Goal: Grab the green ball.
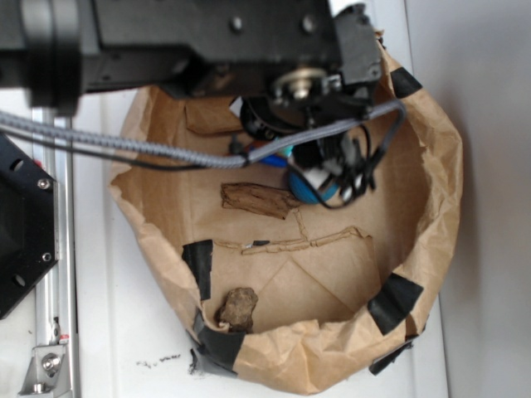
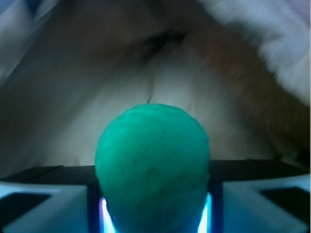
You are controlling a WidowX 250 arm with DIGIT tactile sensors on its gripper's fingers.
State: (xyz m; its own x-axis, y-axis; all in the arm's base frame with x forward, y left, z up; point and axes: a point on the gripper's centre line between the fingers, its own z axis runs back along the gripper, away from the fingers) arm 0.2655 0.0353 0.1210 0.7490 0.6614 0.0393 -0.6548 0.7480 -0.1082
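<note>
Green ball (image 2: 152, 167) clamped in tool (image 2: 154, 213); blue ball (image 1: 309, 187), bark (image 1: 258, 200) nearby.

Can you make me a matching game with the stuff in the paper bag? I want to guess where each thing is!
Things:
1. green ball
2. blue ball
3. brown lump
4. bark piece

Places:
A. near the bag's bottom rim, by black tape
B. between the gripper's fingers
C. middle of the bag floor
D. under the arm's cables

Pairs: 1-B, 2-D, 3-A, 4-C
</note>
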